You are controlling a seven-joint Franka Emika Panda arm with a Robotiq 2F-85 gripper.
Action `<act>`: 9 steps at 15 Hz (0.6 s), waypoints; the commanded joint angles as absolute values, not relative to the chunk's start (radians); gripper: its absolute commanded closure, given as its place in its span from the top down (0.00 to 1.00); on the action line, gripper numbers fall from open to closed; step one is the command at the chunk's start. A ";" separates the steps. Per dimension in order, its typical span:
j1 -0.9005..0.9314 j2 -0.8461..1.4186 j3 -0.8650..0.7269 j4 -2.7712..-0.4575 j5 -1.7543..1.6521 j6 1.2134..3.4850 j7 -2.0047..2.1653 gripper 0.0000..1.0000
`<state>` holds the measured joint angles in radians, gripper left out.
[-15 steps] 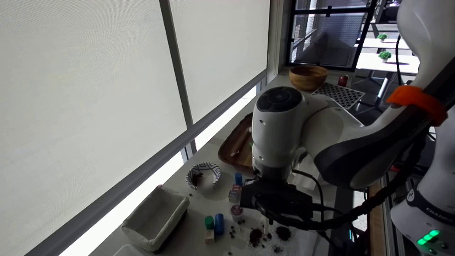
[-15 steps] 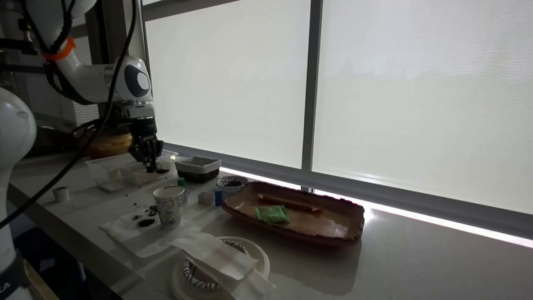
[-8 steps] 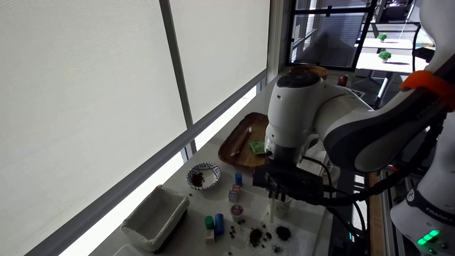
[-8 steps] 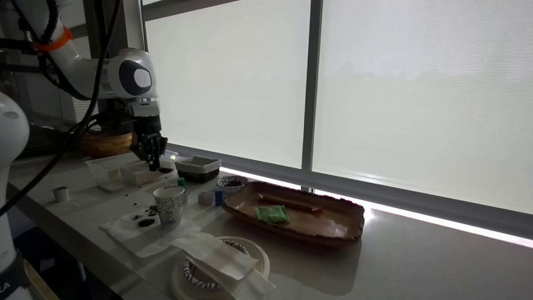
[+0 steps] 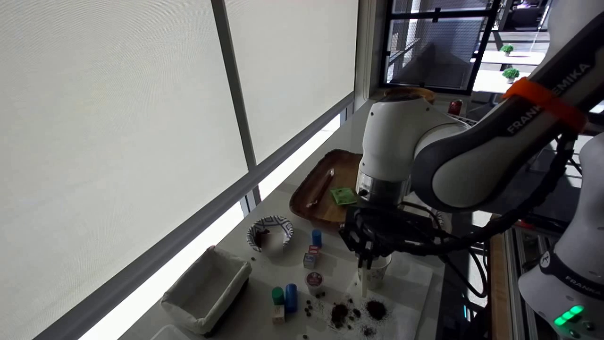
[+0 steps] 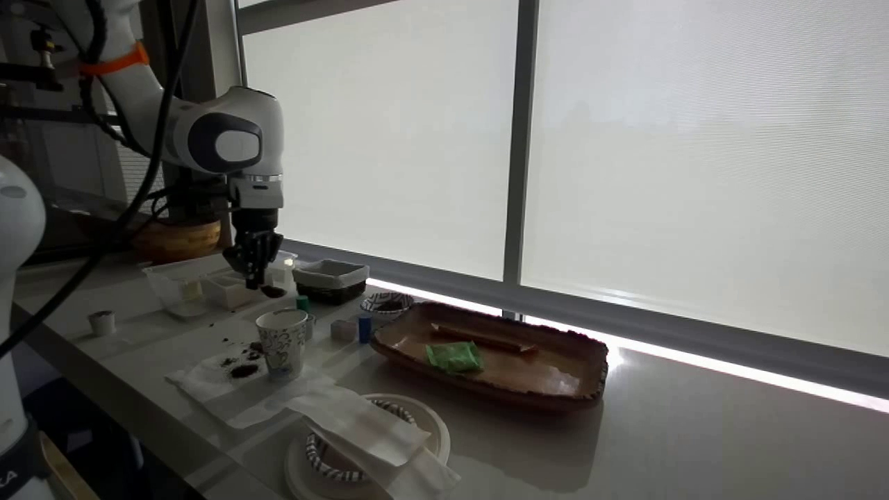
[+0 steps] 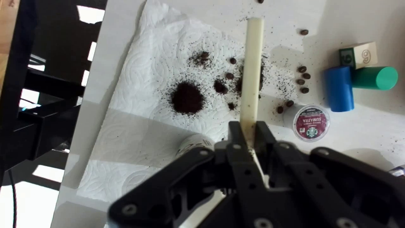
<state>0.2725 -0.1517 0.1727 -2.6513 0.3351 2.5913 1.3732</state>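
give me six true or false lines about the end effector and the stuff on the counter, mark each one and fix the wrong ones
1. The end effector is gripping a cream-coloured stick. True.
2. The paper cup lies on its side. False: it stands upright.
3. A heap of coffee grounds lies on the paper towel. True.
4. The green packet lies on the paper towel. False: it lies in the brown tray.
5. The green cylinder is stacked on top of the coffee pod. False: it sits beside a blue cylinder.
6. The lid of the coffee pod reads SUMATRA. True.
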 commanded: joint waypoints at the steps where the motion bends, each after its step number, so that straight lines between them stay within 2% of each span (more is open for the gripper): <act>1: 0.259 -0.182 0.165 -2.675 0.465 2.570 1.246 0.04; 9: 0.224 -0.177 0.125 -2.687 0.685 2.558 1.011 0.04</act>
<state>0.2389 -0.1527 0.1375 -2.6684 0.5959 2.5881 1.1071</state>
